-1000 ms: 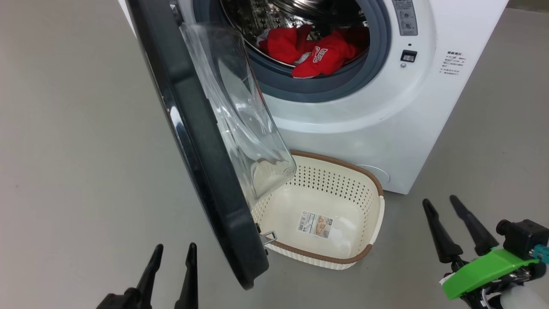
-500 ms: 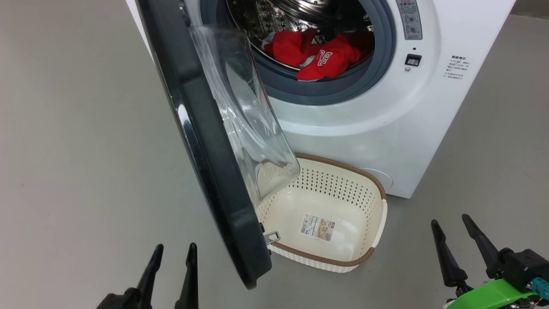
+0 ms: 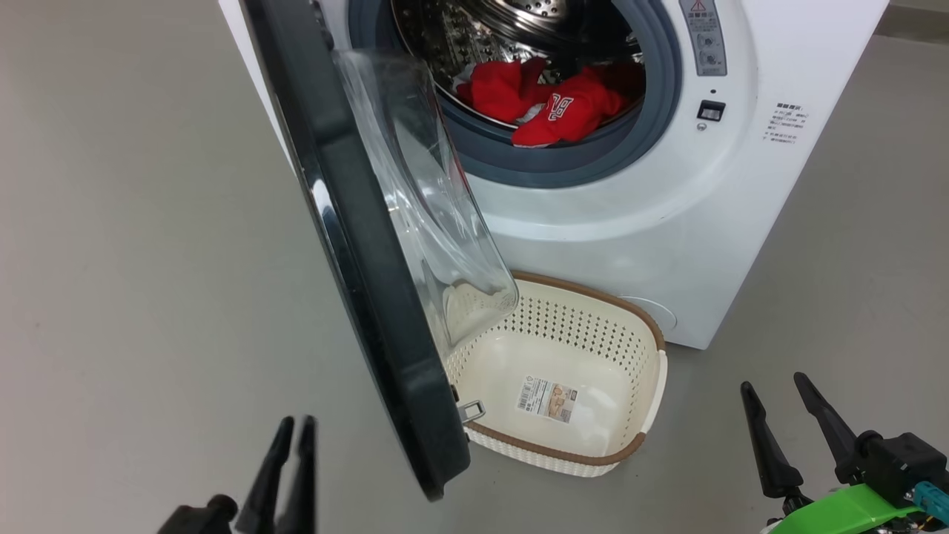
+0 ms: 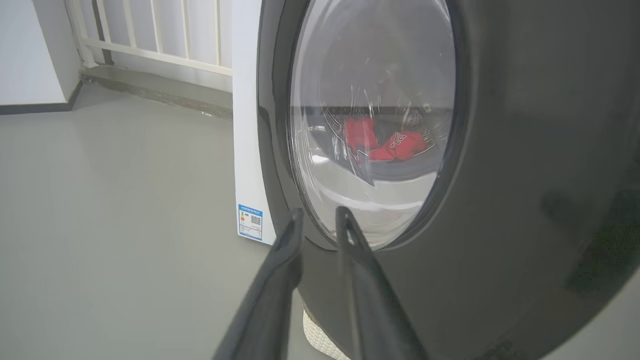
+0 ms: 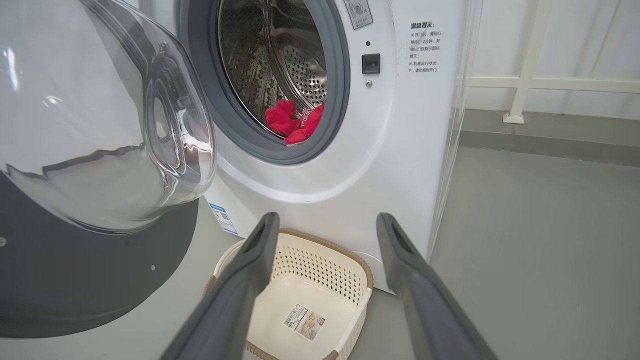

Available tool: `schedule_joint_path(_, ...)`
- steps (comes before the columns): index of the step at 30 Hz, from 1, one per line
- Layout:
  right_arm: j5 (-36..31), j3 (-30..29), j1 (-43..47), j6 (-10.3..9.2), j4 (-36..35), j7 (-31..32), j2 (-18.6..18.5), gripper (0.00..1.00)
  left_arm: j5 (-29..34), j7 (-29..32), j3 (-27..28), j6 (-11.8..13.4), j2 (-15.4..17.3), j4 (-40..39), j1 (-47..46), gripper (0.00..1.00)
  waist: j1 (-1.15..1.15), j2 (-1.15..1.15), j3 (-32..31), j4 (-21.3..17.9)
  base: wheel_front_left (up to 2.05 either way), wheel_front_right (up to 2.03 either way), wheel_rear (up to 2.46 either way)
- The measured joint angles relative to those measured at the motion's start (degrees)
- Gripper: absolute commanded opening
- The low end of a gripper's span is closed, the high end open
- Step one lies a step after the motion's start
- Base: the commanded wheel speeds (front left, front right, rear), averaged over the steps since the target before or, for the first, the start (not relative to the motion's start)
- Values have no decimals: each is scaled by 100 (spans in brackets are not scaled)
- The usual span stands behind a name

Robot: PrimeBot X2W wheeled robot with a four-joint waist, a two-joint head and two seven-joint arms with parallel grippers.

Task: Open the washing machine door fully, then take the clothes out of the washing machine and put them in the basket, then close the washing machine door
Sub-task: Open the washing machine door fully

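Observation:
The washing machine (image 3: 630, 215) stands with its door (image 3: 356, 245) swung partly out to the left, the clear glass bowl facing the drum. Red clothes (image 3: 541, 104) lie at the drum's front lip. On the floor below the opening sits the cream basket (image 3: 652, 386), empty. My left gripper (image 3: 295, 424) is low at the left, outside the door's black rim (image 4: 525, 150). Its fingers stand a narrow gap apart with nothing between them. My right gripper (image 3: 772, 381) is open and empty to the right of the basket (image 5: 360, 270), pointing at the machine (image 5: 390, 150).
Bare grey floor spreads to the left of the door and to the right of the machine. A white railing (image 5: 550, 82) on a low kerb runs along the wall behind. A blue label (image 4: 250, 220) is stuck low on the machine's side.
My left gripper's fingers have drawn much closer together. The right gripper has sunk lower in the head view. The camera has shifted a little.

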Motion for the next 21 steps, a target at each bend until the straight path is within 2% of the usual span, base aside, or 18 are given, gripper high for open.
schedule_joint_path(7, 0, 26, 132, 0, -8, 0, 29, 100, -27, 0, 272, 52, 3, -719, -31, 0, 0, 0, -90, 5, 0, 0, 0)
schedule_joint_path(12, -14, 33, 146, 0, -37, 0, 45, 100, -80, -11, 225, 121, 8, -1885, -321, 0, 0, 0, -115, 2, 0, 0, 0)
schedule_joint_path(17, -40, 29, 147, 0, -78, 0, 48, 100, -63, -18, -524, -88, 10, -2666, -463, 0, 0, 0, -119, -18, 0, 0, 0)
schedule_joint_path(21, -44, 36, 146, 0, -90, 0, 47, 100, 77, -18, -1477, -400, 21, -2742, -460, 0, 0, 0, -101, -57, 0, 0, 0)
